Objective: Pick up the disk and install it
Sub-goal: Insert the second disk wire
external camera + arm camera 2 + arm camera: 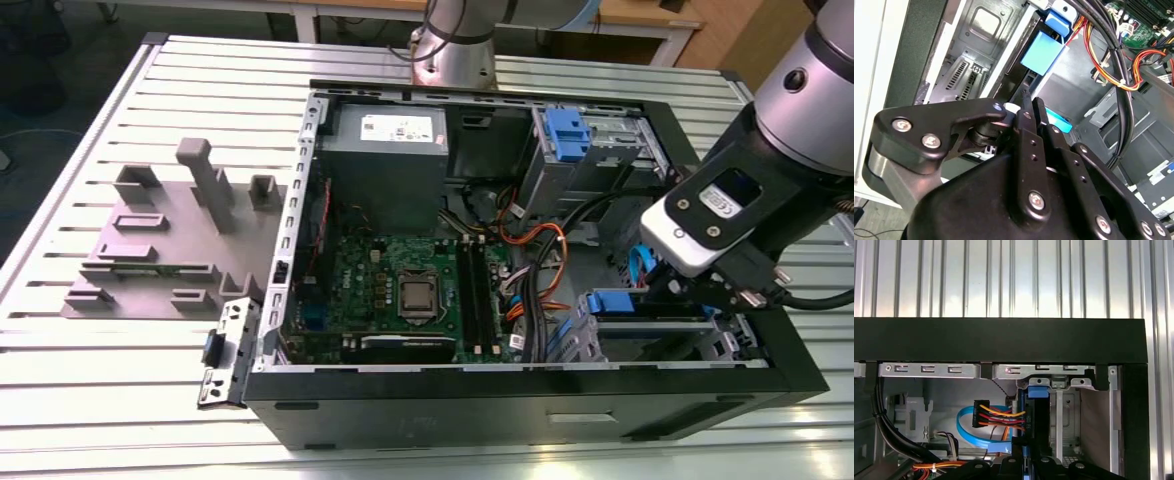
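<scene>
The arm (814, 110) reaches in from the exterior view's right, its thick silver-and-black wrist slanting downward. The end effector (727, 290) hangs at the low end, pointing down. In the second wrist view the end effector (1026, 107) has its black fingers (1029, 125) drawn close together, tips nearly meeting. In the first wrist view the black finger linkages (1019, 467) show.

Disk (1041, 50) mostly hidden inside drive bay, only black long edge and blue rail ends visible. Gripper (1026, 107) fingertips overlap, grip state unclear. Arm (787, 110) cut off at exterior view's right edge.
</scene>
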You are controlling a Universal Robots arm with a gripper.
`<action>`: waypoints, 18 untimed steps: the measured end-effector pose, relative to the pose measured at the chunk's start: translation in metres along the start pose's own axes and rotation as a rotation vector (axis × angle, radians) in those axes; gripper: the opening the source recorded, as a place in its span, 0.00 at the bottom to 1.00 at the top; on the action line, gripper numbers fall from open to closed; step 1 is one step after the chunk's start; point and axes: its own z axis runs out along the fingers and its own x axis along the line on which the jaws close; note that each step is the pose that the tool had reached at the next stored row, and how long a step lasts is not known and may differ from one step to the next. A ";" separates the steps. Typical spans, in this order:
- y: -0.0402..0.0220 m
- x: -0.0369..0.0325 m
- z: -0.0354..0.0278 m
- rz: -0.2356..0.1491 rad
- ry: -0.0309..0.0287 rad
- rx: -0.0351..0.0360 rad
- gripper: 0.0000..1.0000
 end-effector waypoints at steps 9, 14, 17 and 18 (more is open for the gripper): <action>0.0000 -0.0001 0.0006 0.000 0.0023 0.0004 0.16; 0.0001 -0.0001 -0.0012 -0.003 0.0018 0.0007 0.16; 0.0001 -0.0005 -0.0012 -0.012 0.0021 0.0010 0.16; 0.0001 -0.0005 -0.0011 -0.016 0.0023 0.0011 0.16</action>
